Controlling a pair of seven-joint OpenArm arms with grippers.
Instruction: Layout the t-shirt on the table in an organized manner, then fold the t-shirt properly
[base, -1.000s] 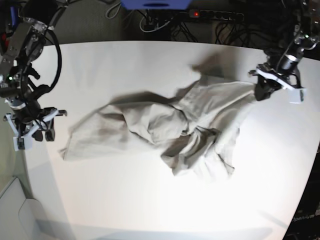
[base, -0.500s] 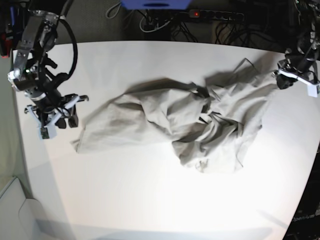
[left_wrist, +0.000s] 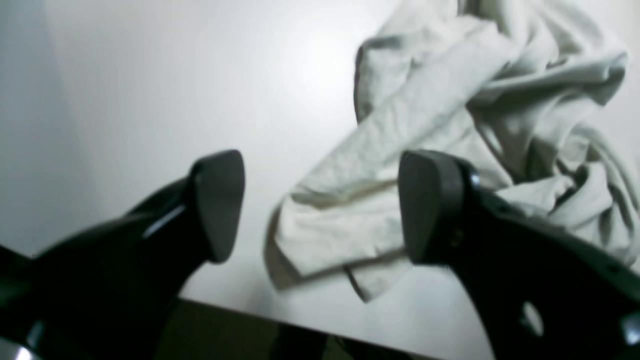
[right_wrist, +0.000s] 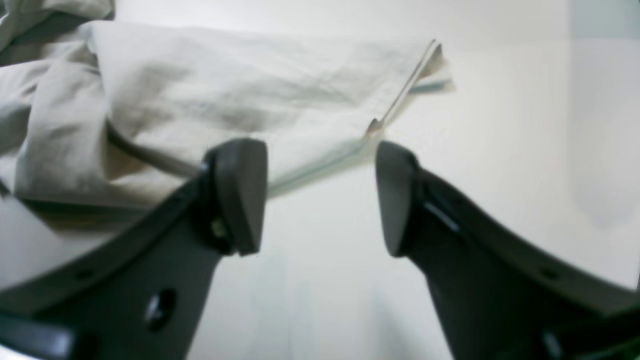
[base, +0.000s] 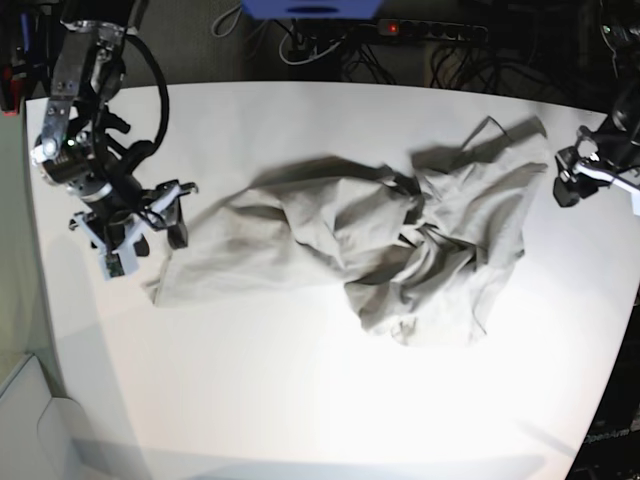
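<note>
Left gripper (left_wrist: 320, 205) gapes empty, shirt (base: 380, 245) corner just ahead; right gripper (right_wrist: 320, 195) wide, hem edge just beyond its tips.

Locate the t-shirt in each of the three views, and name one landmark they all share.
Base: the t-shirt lies crumpled across the middle of the picture, stretched from left to right.
Left wrist: it fills the upper right, one end reaching down between the open left tool.
Right wrist: it fills the upper left, its flat corner just beyond the open right tool.
Shared landmark: the white table.
</note>
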